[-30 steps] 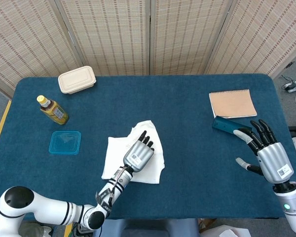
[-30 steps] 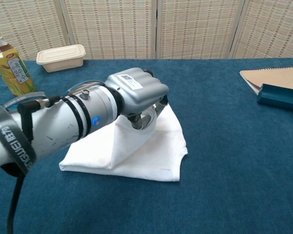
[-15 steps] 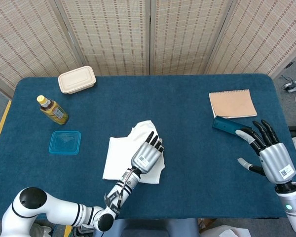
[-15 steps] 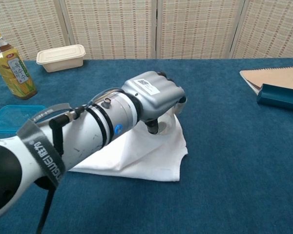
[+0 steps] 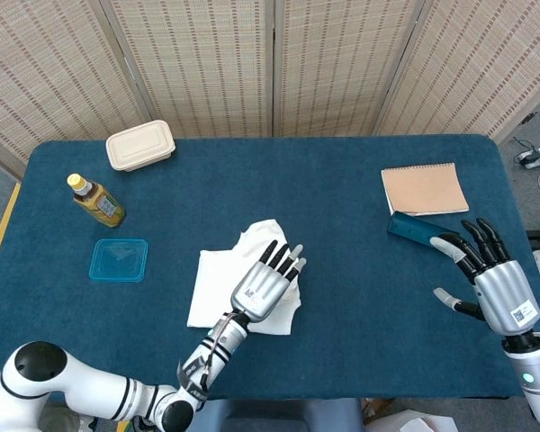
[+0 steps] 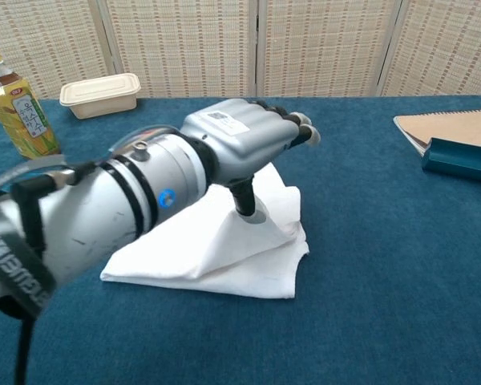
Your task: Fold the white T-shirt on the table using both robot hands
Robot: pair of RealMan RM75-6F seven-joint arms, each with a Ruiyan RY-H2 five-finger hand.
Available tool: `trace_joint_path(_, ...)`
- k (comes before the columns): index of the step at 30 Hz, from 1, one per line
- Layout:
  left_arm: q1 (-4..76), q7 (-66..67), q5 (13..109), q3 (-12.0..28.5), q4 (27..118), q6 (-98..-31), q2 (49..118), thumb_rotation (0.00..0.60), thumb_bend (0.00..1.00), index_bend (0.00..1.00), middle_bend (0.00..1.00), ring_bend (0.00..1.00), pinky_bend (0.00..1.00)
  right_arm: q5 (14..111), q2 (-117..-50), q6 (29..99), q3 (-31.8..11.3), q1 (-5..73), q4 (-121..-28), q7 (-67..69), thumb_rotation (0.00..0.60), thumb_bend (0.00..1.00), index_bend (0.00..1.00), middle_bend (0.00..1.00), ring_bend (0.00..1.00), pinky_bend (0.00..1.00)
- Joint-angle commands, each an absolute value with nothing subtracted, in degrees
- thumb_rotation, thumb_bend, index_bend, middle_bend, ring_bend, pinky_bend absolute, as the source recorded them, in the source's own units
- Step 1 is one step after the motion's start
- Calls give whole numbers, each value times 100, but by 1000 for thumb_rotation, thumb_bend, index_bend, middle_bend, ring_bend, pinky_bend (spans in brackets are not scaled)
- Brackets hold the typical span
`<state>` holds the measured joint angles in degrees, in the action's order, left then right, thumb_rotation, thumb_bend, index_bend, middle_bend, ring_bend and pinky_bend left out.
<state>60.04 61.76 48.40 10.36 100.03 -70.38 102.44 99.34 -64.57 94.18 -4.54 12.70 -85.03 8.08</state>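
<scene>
In the middle of the blue bench (image 5: 342,198) lies the crumpled white cloth T-shirt (image 5: 218,281). The left hand (image 5: 265,286) is above its right edge, fingers straight and apart, holding nothing. The right hand (image 5: 488,279) is far off to the right, fingers spread, empty.

A: What's sitting on the left side of the blue surface (image 5: 342,189)?
B: Beige lidded container (image 5: 140,145), tea bottle (image 5: 95,201), blue square lid (image 5: 119,260).
A: And lying on the right?
B: Brown notebook (image 5: 424,188), teal case (image 5: 421,229) touching its near edge.
</scene>
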Motion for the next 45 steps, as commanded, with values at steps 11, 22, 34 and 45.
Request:
trace_joint_path(11,5283,4592,5188,696,10914,-6717,9060,490,173,282,28,22,21,9958,-6544,9390,-464,1306,-8461,806,600,99,228,235,68,0)
trace_joint_path(22,5600,3786,4008,1172,10085,-5657,9206,275,176,348,28,20,0,9946,-6574,9336,-462,1328,-8466,756,600,103,233,236,69,0)
trace_joint_path(34,5822,3454,3636,1011,10164,-5101,9149,216,178,417,28,20,0,9933,-6587,9334,-458,1322,-8443,779,600,103,238,237,70,0)
trace_joint_path(45,5814,3598,4146,506,10886,-5369,9199,214,177,424,28,19,0,9940,-6597,9320,-449,1326,-8454,767,600,104,238,241,71,0)
